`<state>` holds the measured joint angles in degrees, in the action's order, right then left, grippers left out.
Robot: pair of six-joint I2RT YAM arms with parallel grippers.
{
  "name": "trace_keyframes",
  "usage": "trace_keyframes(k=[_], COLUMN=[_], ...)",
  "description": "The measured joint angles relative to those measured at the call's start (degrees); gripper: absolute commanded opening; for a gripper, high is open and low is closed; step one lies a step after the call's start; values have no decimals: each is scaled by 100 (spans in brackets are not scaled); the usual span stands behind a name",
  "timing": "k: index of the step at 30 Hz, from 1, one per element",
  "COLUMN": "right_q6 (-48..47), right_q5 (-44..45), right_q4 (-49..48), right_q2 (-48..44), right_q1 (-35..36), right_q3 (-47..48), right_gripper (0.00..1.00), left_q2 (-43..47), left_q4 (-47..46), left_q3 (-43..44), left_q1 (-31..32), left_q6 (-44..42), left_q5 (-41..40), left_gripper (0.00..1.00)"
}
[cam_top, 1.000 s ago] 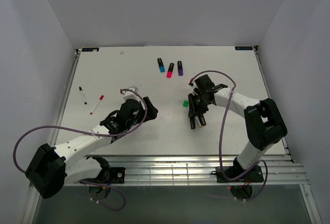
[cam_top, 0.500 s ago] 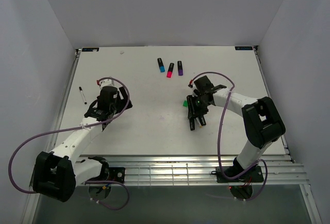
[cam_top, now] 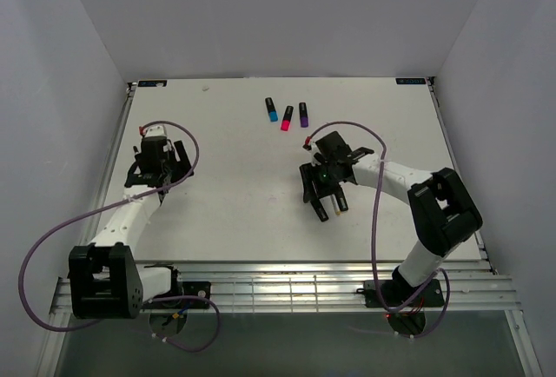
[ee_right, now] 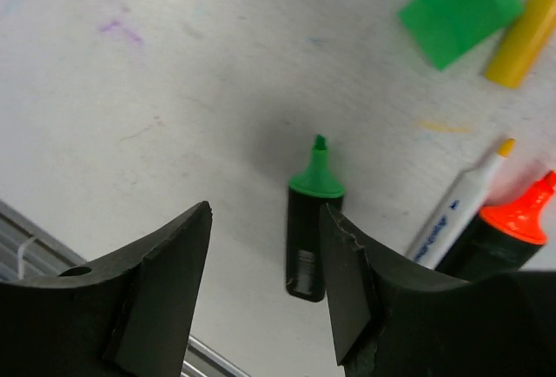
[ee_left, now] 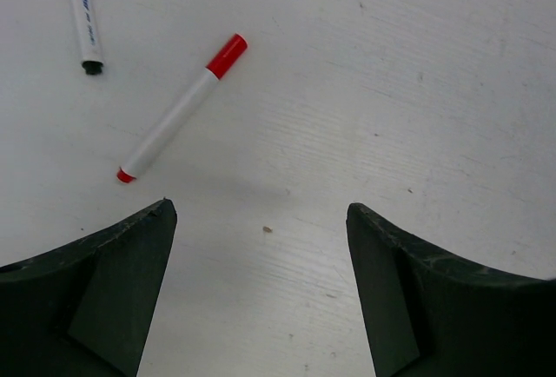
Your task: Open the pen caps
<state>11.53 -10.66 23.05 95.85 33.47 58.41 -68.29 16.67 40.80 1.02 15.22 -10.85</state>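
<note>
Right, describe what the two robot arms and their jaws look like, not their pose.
The left arm and right arm have white links joined by chunky black joint housings. A purple cable loops along each. The left gripper and right gripper carry broad, matte black, wedge-shaped jaws.

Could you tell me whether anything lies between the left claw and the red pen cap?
Nothing visible does. The left claw is open, and only table surface separates it from the red cap; the second pen lies off to the side.
</note>
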Motion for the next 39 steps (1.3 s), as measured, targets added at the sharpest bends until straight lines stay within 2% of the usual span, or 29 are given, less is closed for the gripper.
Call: trace_keyframes(k=[6,15,23,39], right_q6=[-22,-83,-83,-79], right_q5=[-400,-791,-994,-1034], right_q4=[-140,-348,-402,-697], right_q2=[-824,-1980,-2140,-2524], right_q1=[450,461,463,463], right_q3=[0,-168,-505,-925], right_gripper=[59,59,59,59], left_q2=[-420,-723,-1106,-2046], left_q4=[-192,-570,-769,-1134], left_q3=[420,195,81,81], left_q1=[-570,-1029,-1213,-1377], left_q6=[-807,-1725,-2124,-2317], left_q5=[181,942,1266,1720], left_gripper=[88,86,84,77])
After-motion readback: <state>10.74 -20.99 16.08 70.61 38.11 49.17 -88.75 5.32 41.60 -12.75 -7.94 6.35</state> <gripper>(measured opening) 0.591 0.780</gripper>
